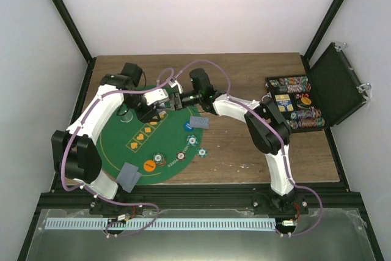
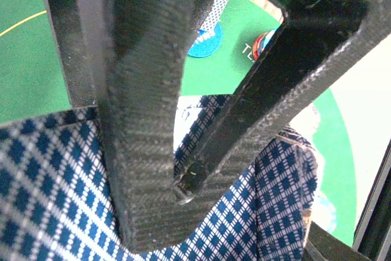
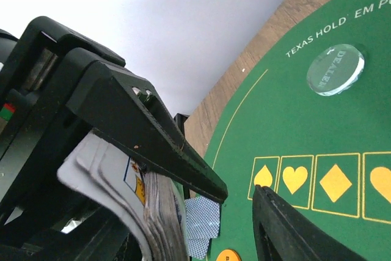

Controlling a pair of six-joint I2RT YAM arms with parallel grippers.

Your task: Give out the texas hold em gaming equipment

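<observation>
Looking down at the table, I see both arms reaching in over the far side of the green mat, their grippers almost nose to nose. The left gripper is clamped on a deck of cards. From the right wrist the deck shows edge-on, a thick stack with white faces squeezed between black fingers. From the left wrist, blue-diamond card backs fill the lower part of the view behind the carbon fingers. The right gripper sits just beside the deck, but I cannot tell whether its fingers are apart or pinching a card.

Two small lots of cards lie face down. The near cards are on the mat's near left rim and the far cards are at its right edge. Between them, following the curved edge, runs a loose line of chips: an orange chip, a red-and-white chip, a teal chip and a blue chip beside the far cards.

A clear dealer button rests on the felt by the printed lettering, near the row of yellow suit boxes. Well off to the right a black case stands open on the wooden table, with rows of boxed chips inside.
</observation>
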